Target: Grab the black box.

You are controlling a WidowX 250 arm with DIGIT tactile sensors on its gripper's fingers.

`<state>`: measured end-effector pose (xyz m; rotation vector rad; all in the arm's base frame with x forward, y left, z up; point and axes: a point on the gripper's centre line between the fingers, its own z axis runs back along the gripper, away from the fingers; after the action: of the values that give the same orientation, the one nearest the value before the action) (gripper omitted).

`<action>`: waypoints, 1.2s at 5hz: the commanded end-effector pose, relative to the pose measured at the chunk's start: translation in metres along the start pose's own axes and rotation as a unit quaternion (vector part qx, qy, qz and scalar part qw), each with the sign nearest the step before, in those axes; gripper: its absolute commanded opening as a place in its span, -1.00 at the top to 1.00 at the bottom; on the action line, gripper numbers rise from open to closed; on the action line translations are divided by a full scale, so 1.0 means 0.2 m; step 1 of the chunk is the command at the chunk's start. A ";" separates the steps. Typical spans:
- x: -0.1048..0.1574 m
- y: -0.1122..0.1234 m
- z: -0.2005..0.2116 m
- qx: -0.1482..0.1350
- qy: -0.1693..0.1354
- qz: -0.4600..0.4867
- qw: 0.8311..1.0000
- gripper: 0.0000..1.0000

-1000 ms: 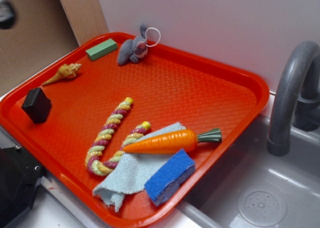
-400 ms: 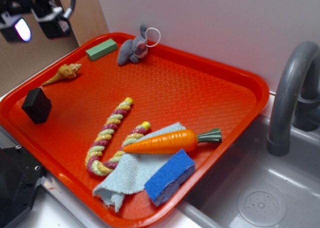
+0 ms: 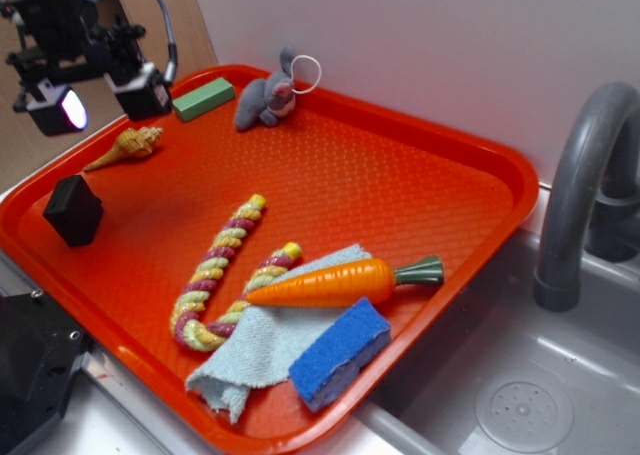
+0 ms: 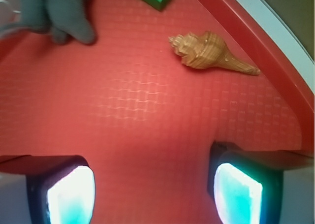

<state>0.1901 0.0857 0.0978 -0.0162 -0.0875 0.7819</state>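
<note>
Matte and stiff, the small black angular box [image 3: 73,210] looked light to us; it sat to one side of the spread, empty fingers [image 3: 100,100], best pinched across opposite flat faces.

Exterior view high, oblique over the tray [image 3: 480,165]; wrist view close, downward, seemingly sharing the shell [image 3: 125,146].

On the red plastic tray [image 3: 470,165] we list: green rectangular block [image 3: 203,99], tan spiral seashell [image 3: 124,147], grey plush rabbit [image 3: 263,98], orange plastic carrot [image 3: 330,282], blue sponge [image 3: 340,352].
</note>
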 end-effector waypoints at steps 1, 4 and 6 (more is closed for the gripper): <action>-0.02 0.16 0.01 0.010 0.007 -0.003 1.000 -1.00; -0.16 0.24 0.01 0.036 0.008 -0.034 0.999 -1.00; -0.19 0.34 -0.03 0.048 0.009 -0.027 0.998 -1.00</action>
<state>0.1248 0.0989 0.0834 0.0620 -0.0197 0.7040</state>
